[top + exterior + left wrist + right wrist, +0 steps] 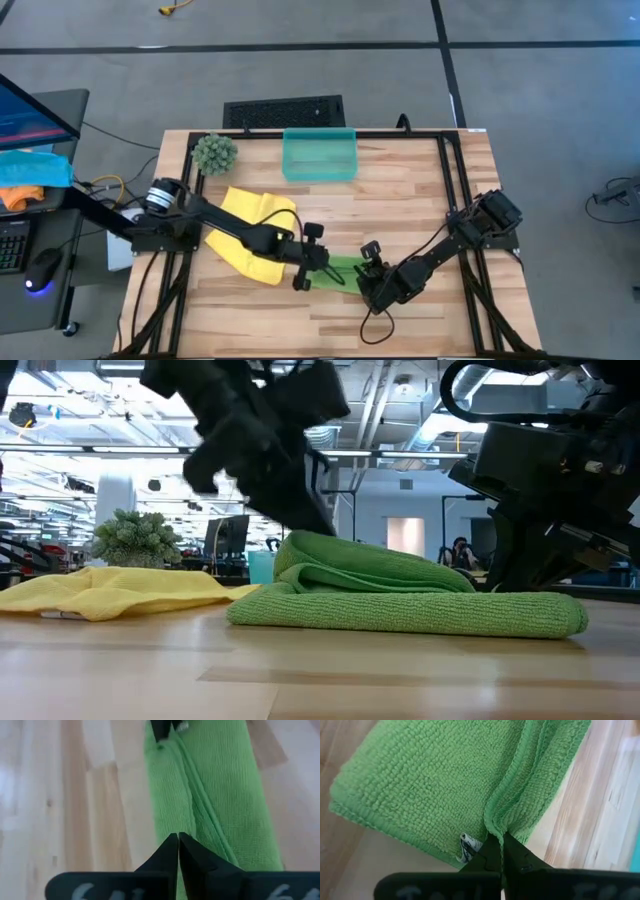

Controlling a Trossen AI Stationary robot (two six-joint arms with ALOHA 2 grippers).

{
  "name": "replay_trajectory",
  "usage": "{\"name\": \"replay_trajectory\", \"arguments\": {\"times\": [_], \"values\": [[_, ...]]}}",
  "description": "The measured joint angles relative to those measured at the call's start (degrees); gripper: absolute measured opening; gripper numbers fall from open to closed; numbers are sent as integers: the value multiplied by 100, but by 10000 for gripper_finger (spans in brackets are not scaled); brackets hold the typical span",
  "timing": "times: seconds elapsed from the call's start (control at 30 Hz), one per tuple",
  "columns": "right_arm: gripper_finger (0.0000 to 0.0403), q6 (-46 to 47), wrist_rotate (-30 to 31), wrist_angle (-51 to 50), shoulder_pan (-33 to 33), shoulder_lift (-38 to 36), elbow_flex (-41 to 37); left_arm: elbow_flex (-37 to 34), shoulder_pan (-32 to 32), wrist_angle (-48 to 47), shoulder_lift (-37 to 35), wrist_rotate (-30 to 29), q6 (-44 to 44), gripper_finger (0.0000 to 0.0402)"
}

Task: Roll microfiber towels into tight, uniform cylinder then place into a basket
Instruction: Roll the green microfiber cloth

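**Inspector A:** We find the lime-green microfiber towel lying on the wooden desk, folded into a long flat band rather than a cylinder. The left claw is at one end, the right claw at the other. In each wrist view the fingers are pressed together on a raised fold of the green cloth — a pinch on an edge, not on the whole thickness.

**Inspector B:** Agreed. The bright yellow microfiber towel lies crumpled under the left arm, just beside the green one, unrolled. The translucent teal plastic basket stands well apart at the far edge, near the round green spiky plant ball.

**Inspector A:** Our first concern: each claw grips only a thin hem. If the two pull apart or lift unevenly, we judge the layers may slide and the band open up — a loose, uneven roll would result.

**Inspector B:** Second concern: the left arm crosses the yellow towel. A sweep towards the basket could drag it along or bunch it against the green one.
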Motion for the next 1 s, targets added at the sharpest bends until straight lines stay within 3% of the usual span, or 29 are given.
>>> {"name": "replay_trajectory", "arguments": {"times": [0.2, 0.4, 0.67, 1.0], "values": [[8, 0, -14, -20, 0, 2, 0, 2, -112, 80, 158, 161, 158, 6], [9, 2, -20, -24, 0, 4, 0, 2, -313, 100, 96, -42, 220, 6], [10, 38, -29, -32, 0, 7, -2, 0, -403, 21, -58, -969, 484, 6], [9, 153, -58, -92, -60, 7, 0, -111, -404, 66, 12, -564, 6, 6]]}}
